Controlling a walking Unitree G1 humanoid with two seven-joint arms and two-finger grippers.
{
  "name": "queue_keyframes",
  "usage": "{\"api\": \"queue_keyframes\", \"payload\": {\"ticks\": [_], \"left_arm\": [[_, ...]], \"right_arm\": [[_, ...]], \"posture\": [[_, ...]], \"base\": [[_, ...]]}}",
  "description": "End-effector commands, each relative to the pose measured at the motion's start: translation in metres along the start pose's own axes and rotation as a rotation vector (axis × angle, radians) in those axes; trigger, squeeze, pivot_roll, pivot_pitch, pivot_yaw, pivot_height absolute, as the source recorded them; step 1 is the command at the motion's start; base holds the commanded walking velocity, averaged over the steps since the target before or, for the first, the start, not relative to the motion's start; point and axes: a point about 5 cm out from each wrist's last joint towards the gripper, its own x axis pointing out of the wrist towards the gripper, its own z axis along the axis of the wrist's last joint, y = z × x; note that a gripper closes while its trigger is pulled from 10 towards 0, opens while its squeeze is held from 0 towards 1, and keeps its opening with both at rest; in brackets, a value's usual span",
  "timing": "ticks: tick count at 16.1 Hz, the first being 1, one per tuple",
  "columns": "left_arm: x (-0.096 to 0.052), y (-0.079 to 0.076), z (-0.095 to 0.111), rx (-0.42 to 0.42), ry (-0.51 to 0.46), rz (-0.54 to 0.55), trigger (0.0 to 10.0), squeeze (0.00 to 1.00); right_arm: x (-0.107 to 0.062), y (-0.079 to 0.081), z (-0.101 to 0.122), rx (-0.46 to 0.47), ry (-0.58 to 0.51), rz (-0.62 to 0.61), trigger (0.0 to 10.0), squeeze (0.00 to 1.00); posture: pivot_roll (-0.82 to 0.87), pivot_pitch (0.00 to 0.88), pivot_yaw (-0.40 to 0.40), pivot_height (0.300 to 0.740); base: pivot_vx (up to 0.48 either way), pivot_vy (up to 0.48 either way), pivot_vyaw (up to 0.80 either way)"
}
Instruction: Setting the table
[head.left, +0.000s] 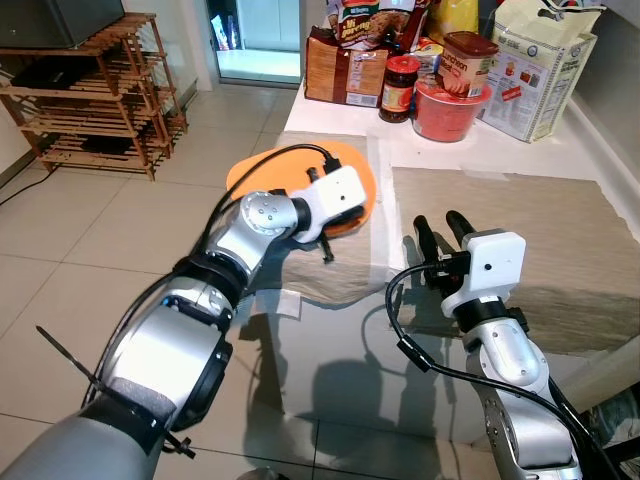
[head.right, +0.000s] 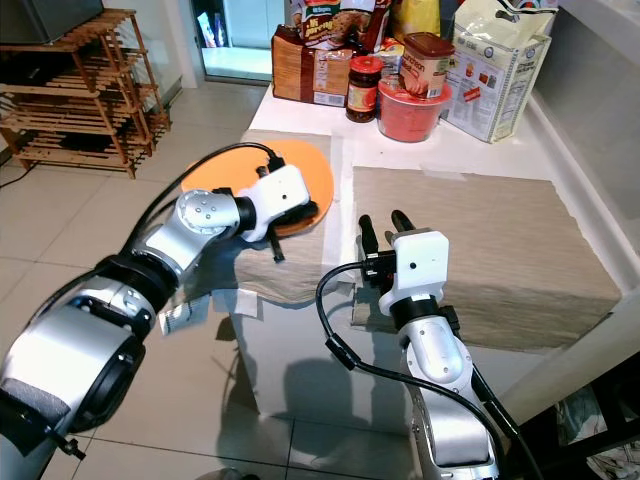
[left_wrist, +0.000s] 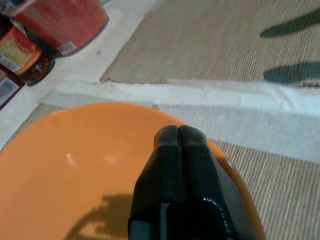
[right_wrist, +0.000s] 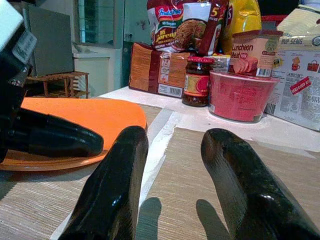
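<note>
shelf rack (head.left: 95, 95): wooden, on the tiled floor, far left, well apart from the bench
left arm: silver, reaches in from lower left toward the plate
left pincer (left_wrist: 179, 137): fingers pressed together, hovering above the near rim of the plate, holding nothing
plate (head.left: 290, 165): orange, round, shallow; sits on the left mat, its left part sticking out past the bench edge
left mat (head.left: 330, 265): beige woven placemat under the plate, hangs a bit over the bench front
bench (head.left: 380, 160): white top, bare strip showing between the two mats
right mat (head.left: 540, 230): beige woven placemat, flat, just beside the left mat, not touching it
right pincer (head.left: 440, 232): fingers spread with a clear gap, holding nothing; hovers at the near left edge of the right mat, pointing toward the back of the bench; shadows of both fingers fall on the mat
right arm: silver, white wrist block, comes up from lower right
groceries, back of bench: well apart from the plate
noodle box (head.left: 345, 65): brown pack, leftmost of the group
jar (head.left: 400, 88): dark contents, red lid, just right of the noodle box
red bowl (head.left: 450, 110): plastic tub, beside the jar
luncheon meat tin (head.left: 468, 62): sits on top of the red bowl
white bag (head.left: 535, 70): printed sack, rightmost
</note>
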Motion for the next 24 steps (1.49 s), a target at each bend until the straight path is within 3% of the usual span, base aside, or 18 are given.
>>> {"api": "queue_keyframes", "payload": {"ticks": [1,2,3,5,8,11,13,21,24], "left_arm": [[-0.003,0.008,0.009,-0.003,-0.046,0.03,10.0,0.0],[-0.006,0.016,0.014,-0.008,-0.064,0.067,10.0,0.0],[-0.024,0.048,0.019,-0.06,-0.077,0.248,10.0,0.0],[-0.046,0.071,0.007,-0.144,-0.043,0.443,10.0,0.0],[-0.058,0.084,0.002,-0.188,-0.026,0.55,10.0,0.0],[-0.058,0.068,-0.029,-0.149,0.153,0.517,10.0,0.0],[-0.054,0.06,-0.036,-0.149,0.183,0.498,10.0,0.0],[-0.022,0.033,-0.028,-0.082,0.2,0.333,10.0,0.0],[-0.009,0.021,-0.019,-0.1,0.183,0.231,10.0,0.0]], "right_arm": [[0.001,0.001,0.0,0.005,0.006,0.006,10.0,0.0],[0.001,0.002,0.0,0.006,0.006,0.007,10.0,0.0],[0.003,0.003,0.0,0.007,0.004,0.009,10.0,0.0],[0.005,0.003,-0.001,0.007,0.003,0.012,10.0,0.0],[0.006,0.003,-0.002,0.007,0.003,0.02,10.0,0.0],[0.008,0.005,-0.001,0.004,-0.003,0.029,10.0,0.0],[0.009,0.005,0.0,0.003,-0.006,0.032,10.0,0.0],[0.007,0.007,0.0,0.001,-0.003,0.044,10.0,0.0],[0.007,0.007,0.0,0.003,0.0,0.046,10.0,0.0]], "posture": [[0.01,0.022,0.012,0.74],[0.01,0.022,0.011,0.74],[0.02,0.018,0.012,0.74],[0.02,0.014,0.007,0.74],[0.03,0.003,0.002,0.74],[0.02,0.0,0.001,0.74],[0.02,0.0,-0.002,0.74],[0.01,0.016,-0.003,0.74],[0.01,0.018,-0.001,0.74]], "base": [[0.0,0.0,0.0],[0.0,0.0,0.0],[0.0,0.0,0.0],[0.0,0.0,0.0],[0.0,0.0,0.0],[0.0,0.0,0.0],[0.0,0.0,0.0],[0.0,0.0,0.0],[0.0,0.0,0.0]]}}
